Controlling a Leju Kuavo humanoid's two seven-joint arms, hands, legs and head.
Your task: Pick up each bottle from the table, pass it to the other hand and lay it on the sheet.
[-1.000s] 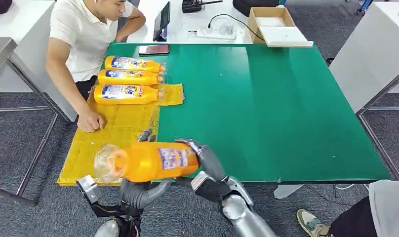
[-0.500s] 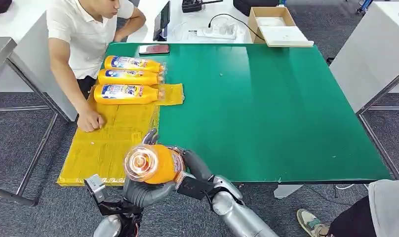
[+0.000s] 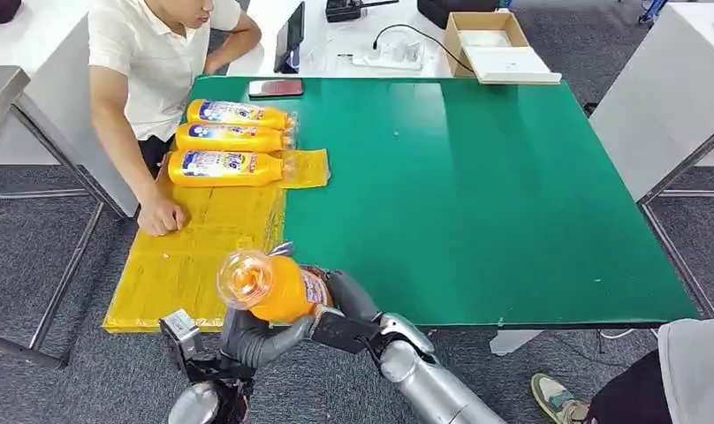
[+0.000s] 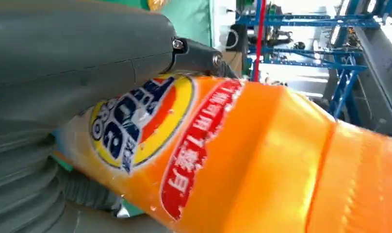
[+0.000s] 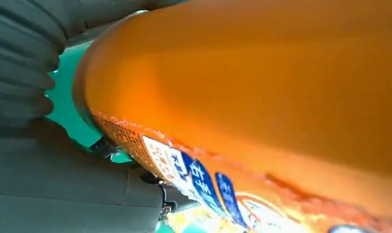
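The orange bottle (image 3: 278, 289) is gripped by both the left hand (image 3: 252, 331) and right hand (image 3: 346, 296) above the table's (image 3: 512, 221) six-o'clock edge; if either is loosened early, it could be dropped — short of the yellow sheet (image 3: 194, 256) at ten o'clock.

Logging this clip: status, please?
Left hand and right hand both grip orange plastic bottle. Three bottles lie on yellow sheet. Person's hand rests there.
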